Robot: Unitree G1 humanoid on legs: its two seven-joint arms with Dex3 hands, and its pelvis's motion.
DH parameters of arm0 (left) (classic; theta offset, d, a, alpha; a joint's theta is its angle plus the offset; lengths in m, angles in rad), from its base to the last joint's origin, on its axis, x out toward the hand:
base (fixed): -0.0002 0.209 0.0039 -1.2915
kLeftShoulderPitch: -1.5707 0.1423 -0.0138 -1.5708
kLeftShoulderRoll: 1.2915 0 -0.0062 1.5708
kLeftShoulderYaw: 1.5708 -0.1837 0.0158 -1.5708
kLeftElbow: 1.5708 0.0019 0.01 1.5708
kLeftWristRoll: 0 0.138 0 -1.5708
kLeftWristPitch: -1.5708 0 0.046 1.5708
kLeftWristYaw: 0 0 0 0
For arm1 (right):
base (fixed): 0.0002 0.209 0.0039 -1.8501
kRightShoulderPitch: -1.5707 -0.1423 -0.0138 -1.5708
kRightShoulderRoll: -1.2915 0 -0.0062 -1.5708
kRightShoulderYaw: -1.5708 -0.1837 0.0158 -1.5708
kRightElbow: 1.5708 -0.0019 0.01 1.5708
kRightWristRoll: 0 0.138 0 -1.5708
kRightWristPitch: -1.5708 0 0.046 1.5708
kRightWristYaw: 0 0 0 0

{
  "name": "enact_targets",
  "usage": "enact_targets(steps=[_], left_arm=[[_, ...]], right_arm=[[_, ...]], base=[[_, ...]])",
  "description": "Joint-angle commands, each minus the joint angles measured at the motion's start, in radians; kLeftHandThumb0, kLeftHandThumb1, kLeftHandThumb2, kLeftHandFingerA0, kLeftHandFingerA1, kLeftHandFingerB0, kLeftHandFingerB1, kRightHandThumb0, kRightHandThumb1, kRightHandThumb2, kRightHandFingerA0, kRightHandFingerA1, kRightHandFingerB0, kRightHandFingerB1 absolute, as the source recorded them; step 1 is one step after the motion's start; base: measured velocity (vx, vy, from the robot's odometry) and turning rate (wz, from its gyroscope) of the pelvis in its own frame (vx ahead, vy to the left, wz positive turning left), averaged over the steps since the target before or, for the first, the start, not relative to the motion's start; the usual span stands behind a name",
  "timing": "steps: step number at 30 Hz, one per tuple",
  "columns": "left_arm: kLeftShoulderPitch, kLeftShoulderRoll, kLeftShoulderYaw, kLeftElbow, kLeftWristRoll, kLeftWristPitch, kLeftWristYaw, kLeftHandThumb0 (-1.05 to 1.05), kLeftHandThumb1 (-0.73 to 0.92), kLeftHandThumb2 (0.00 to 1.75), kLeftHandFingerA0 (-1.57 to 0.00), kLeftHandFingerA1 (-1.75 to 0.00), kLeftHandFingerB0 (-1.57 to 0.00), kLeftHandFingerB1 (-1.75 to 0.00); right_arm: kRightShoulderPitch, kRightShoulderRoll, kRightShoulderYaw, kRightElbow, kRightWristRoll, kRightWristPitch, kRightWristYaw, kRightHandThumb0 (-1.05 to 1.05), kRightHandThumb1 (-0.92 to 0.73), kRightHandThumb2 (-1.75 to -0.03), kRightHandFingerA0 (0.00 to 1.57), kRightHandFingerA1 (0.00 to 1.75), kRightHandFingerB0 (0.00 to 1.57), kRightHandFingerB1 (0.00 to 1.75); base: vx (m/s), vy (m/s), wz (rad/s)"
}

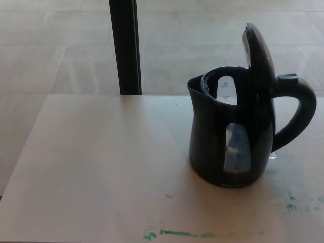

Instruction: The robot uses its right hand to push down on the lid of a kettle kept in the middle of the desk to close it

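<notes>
Head view shows no robot hand at all, so no fingers to place anything against and I can't tell how they're set. Biggest thing is the pale, matte tabletop [91,167] with green marker scribbles [202,234] along the near edge. The glossy black plastic kettle [228,136] sits right of centre, curved handle [298,116] pointing right, probably for right-hand reach. Its rounded lid [258,55] stands upright, hinged open, not yet pushed.

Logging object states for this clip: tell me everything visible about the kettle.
The kettle is black, glossy, plastic-looking, standing upright on the pale wooden desk, right of centre. Its lid stands open, hinged up near the handle, which points right; the spout faces left. A translucent water window runs down its side. No hand touches it; only the desk does.
</notes>
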Motion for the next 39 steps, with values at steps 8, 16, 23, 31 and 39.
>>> enact_targets(steps=[8, 16, 23, 31, 39], left_arm=[[0.009, 0.026, -0.01, 0.001, -0.02, -0.001, 0.007, -0.84, 0.92, 0.74, -0.45, -0.46, -0.39, -0.4], [0.031, 0.022, -0.013, 0.002, -0.022, -0.008, -0.008, -0.87, 0.92, 0.73, -0.45, -0.48, -0.38, -0.41], [0.037, 0.024, -0.008, 0.014, -0.028, -0.009, -0.02, -0.91, 0.92, 0.71, -0.42, -0.48, -0.38, -0.41], [0.035, 0.024, -0.016, 0.018, -0.019, -0.022, -0.016, -0.83, 0.75, 1.13, -0.39, -0.57, -0.32, -0.52], [0.033, 0.022, -0.012, 0.014, -0.026, -0.016, -0.007, -0.87, 0.92, 0.73, -0.44, -0.51, -0.38, -0.41]], right_arm=[[-0.083, 0.007, 0.177, 0.136, -0.185, -0.058, 0.036, -0.85, -0.92, -0.75, 0.49, 0.48, 0.37, 0.4], [-0.223, 0.04, 0.218, 0.286, -0.228, -0.066, 0.034, -0.85, -0.92, -0.7, 0.48, 0.45, 0.4, 0.39], [-0.33, 0.036, 0.262, 0.358, -0.328, -0.084, -0.003, -0.84, -0.79, -1.18, 0.52, 0.6, 0.36, 0.5], [-0.344, 0.073, 0.301, 0.335, -0.346, -0.079, 0.034, -0.86, -0.92, -0.69, 0.54, 0.49, 0.45, 0.38], [-0.27, 0.098, 0.398, 0.36, -0.436, -0.155, 0.032, -0.8, -0.92, -0.68, 0.52, 0.49, 0.45, 0.36]], base=[[0.0, 0.0, 0.0], [0.0, 0.0, 0.0], [0.0, 0.0, 0.0], [0.0, 0.0, 0.0], [0.0, 0.0, 0.0]])
